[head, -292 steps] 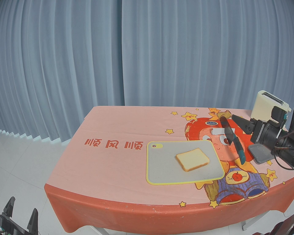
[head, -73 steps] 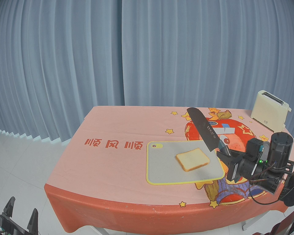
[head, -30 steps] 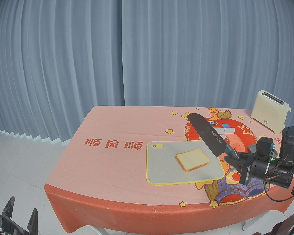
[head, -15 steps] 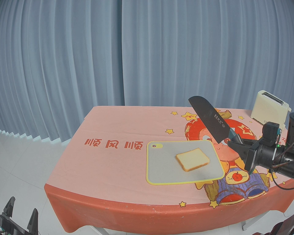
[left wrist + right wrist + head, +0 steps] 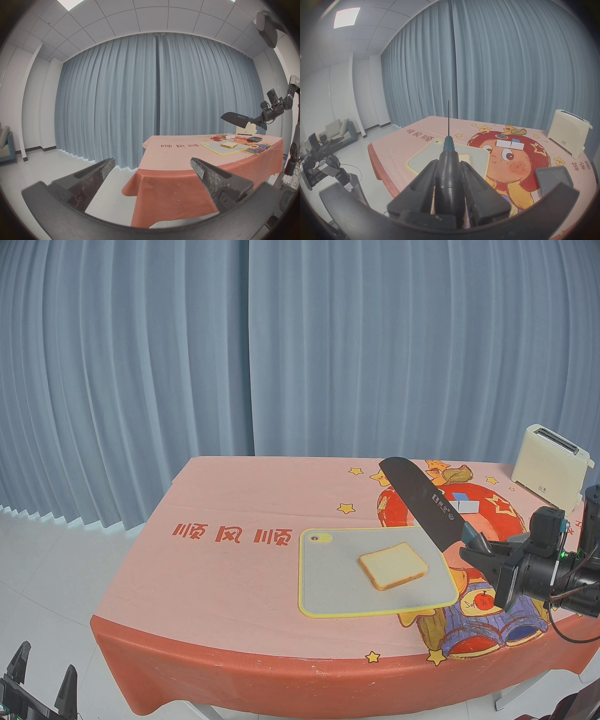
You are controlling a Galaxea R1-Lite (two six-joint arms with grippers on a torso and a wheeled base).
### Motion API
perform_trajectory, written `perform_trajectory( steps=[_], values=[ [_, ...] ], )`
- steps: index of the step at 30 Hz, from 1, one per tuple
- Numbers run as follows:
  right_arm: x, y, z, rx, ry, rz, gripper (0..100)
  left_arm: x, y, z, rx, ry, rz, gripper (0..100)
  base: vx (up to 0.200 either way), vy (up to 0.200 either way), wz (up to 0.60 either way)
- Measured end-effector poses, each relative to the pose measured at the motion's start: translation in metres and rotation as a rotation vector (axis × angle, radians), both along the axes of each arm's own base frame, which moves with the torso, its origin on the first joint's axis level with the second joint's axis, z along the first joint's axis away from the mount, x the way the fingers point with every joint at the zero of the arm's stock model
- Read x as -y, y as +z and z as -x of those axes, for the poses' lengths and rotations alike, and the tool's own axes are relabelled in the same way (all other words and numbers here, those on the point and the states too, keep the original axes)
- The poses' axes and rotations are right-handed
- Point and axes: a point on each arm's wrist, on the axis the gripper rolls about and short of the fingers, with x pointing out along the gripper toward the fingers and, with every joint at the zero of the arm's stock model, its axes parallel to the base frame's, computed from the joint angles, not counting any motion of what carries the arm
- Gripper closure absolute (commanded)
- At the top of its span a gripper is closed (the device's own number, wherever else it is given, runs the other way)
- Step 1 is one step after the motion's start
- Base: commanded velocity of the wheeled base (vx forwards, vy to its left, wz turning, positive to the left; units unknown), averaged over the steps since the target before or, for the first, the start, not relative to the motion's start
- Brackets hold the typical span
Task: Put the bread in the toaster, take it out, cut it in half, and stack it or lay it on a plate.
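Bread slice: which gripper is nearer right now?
Right. The right gripper, shut on the knife, is raised just right of the bread slice; the left gripper hangs far off, below the table's front-left corner.

Knife (image 5: 425, 502) seemingly over cutting board's (image 5: 331, 580) right edge; left open.

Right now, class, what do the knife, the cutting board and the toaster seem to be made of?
Knife: dark matte blade, perhaps coated steel or ceramic; teal handle, likely plastic. Cutting board: grey with a yellow rim, smooth, probably plastic. Toaster: cream, smooth casing, plastic or painted metal; hard to tell.
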Motion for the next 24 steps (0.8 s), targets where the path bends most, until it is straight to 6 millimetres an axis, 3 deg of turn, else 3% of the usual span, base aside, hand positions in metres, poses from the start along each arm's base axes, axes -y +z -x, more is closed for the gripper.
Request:
perform_trajectory(
  steps=[24],
  values=[
    [-0.0015,-0.0016,0.0011,0.003,0.009,0.002,100,-0.0002,0.0015,0.0,0.014,0.01,0.012,0,0.0,0.0,0.0]
  ],
)
